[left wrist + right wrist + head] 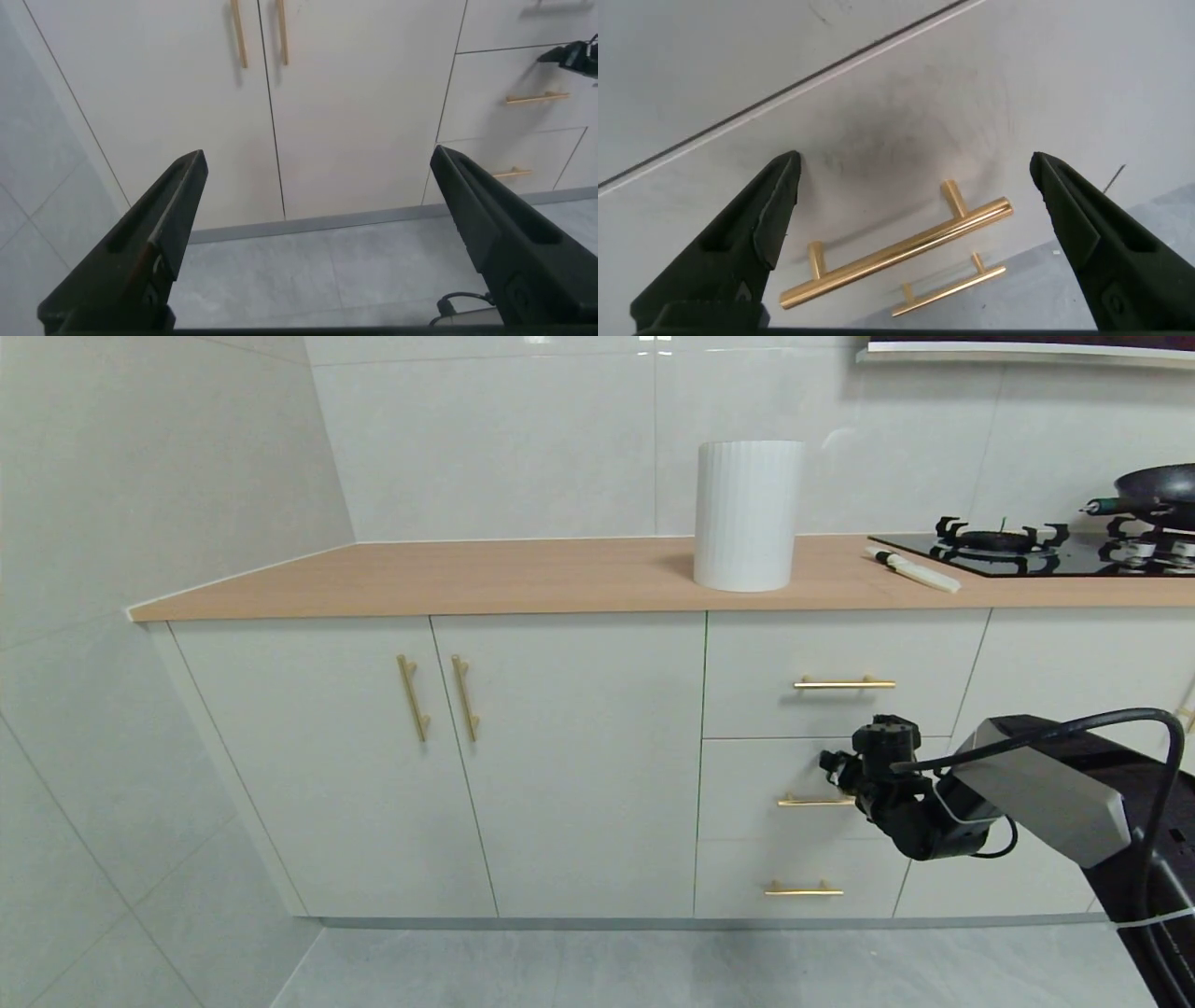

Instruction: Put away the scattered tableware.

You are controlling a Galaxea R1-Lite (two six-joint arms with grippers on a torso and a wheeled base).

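While the right tool (913, 170) gapes wide, the white utensil (911, 569) lies on the counter (523, 575) above it

Canister (747, 513) is standing on the countertop (420, 579), a utensil (913, 569) lying between it and the stove (1018, 555), right gripper (834, 767) hanging before the middle drawer handle (808, 801)

You have one white ribbed canister (747, 513) and one pale knife-like utensil (913, 570) to count on the single wooden worktop (467, 579). There is one black gas hob (1027, 558), showing two burner grates (1001, 538), and one dark wok (1158, 485). Below, count two cabinet doors (579, 765) with two upright gold handles (413, 698) left of the drawers, and three drawer fronts (840, 649) with three horizontal gold bar handles (843, 684).
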